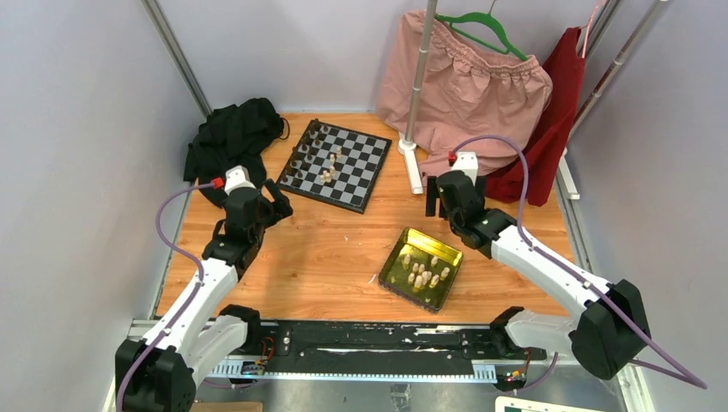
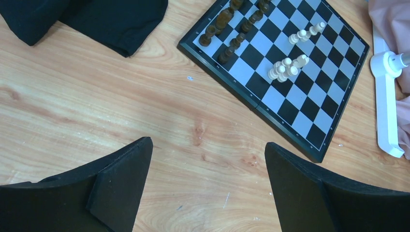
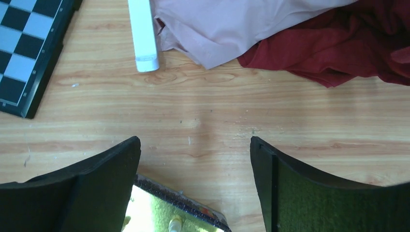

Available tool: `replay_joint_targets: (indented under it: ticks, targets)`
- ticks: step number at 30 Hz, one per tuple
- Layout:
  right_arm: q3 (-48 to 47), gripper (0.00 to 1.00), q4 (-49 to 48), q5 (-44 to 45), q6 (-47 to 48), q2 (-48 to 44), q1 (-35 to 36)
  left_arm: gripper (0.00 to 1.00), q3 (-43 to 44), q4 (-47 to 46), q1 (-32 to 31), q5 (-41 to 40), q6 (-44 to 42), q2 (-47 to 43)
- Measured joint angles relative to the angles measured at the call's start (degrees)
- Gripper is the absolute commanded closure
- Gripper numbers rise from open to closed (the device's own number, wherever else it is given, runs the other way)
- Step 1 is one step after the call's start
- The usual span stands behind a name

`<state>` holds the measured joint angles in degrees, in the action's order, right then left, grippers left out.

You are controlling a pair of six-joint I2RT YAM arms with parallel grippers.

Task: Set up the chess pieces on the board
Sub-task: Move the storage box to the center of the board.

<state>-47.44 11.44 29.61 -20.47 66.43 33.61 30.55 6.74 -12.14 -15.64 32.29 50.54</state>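
**Clearances.** The board (image 1: 335, 165) is lying flat at the far centre-left of the wooden table (image 1: 326, 249), turned at an angle to the table edges. A black cloth (image 1: 232, 137) is lying just beside its left corner. The white stand foot (image 1: 410, 163) is lying near its right corner without touching it. A pink garment (image 1: 468, 86) and a red garment (image 1: 549, 129) are covering the far right part of the table. Bare wood is showing between the board and the near edge.

**Tools.** The left gripper (image 2: 207, 143) is hovering over bare wood just near of the board's left corner. Its jaws are standing wide apart and holding nothing. The right gripper (image 3: 194, 140) is hovering between the stand foot and the tray (image 1: 391, 255), with its jaws also spread wide and holding nothing.

**Board contents.** Dark pieces (image 2: 227, 29) are standing in two rows along the board's left edge. Pale pieces (image 2: 287, 67) are sitting in two small clusters on the middle squares.

**Container.** The yellow-gold tray is lying near the table's centre-right, well apart from the board. Loose pale pieces (image 1: 423, 273) are lying bunched inside it. In the right wrist view, the tray's far corner is showing between the fingers.
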Motion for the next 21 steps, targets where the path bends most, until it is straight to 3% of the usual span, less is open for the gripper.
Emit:
replay_joint_targets:
  ticks: [8, 21]
  targets:
    - [-0.7, 0.31, 4.9, -3.2, 4.2, -0.4, 4.7, 0.08, 1.0, 0.7, 0.0, 0.5, -0.4, 0.0]
    - [4.9, 0.37, 6.6, -17.6, 5.4, 1.0, 5.0, 0.08, 1.1, 1.0, 0.0, 1.8, 0.0, -0.3]
